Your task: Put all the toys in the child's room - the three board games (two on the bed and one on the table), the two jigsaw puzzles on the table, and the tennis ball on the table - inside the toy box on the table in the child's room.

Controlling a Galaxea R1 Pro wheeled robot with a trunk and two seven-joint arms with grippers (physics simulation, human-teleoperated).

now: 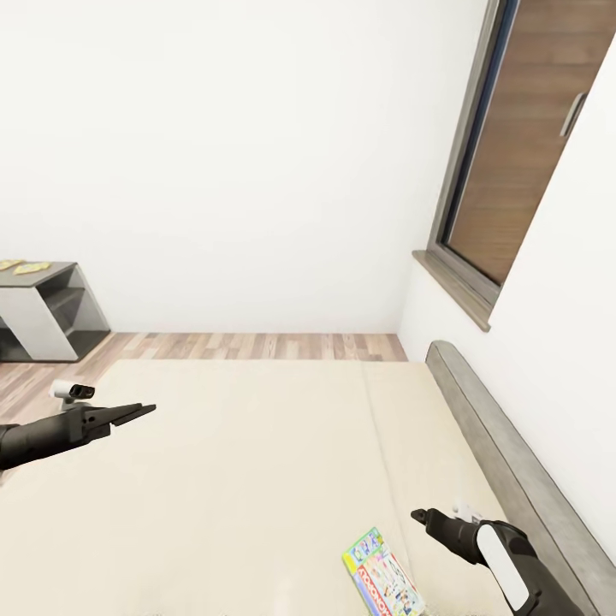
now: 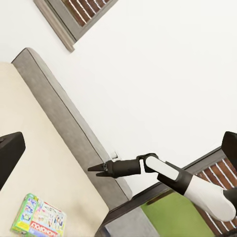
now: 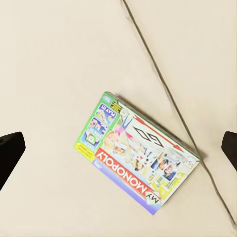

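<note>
A green-and-white Monopoly board game [image 1: 382,575] lies flat on the beige mattress of the bed [image 1: 257,462], near the grey headboard [image 1: 496,436]. It also appears in the right wrist view [image 3: 140,158], lying between the spread fingers, and in the left wrist view [image 2: 39,216]. My right gripper [image 1: 421,517] hovers open just right of the box and above it, holding nothing. My left gripper [image 1: 139,412] hangs open over the mattress's left part, far from the box. The right gripper [image 2: 95,169] also shows in front of the headboard in the left wrist view.
A grey cabinet unit [image 1: 43,312] stands on the wood floor [image 1: 257,345] at the far left, with small flat yellowish things [image 1: 26,267] on top, too small to identify. A dark-framed window [image 1: 479,188] sits in the white wall above the headboard.
</note>
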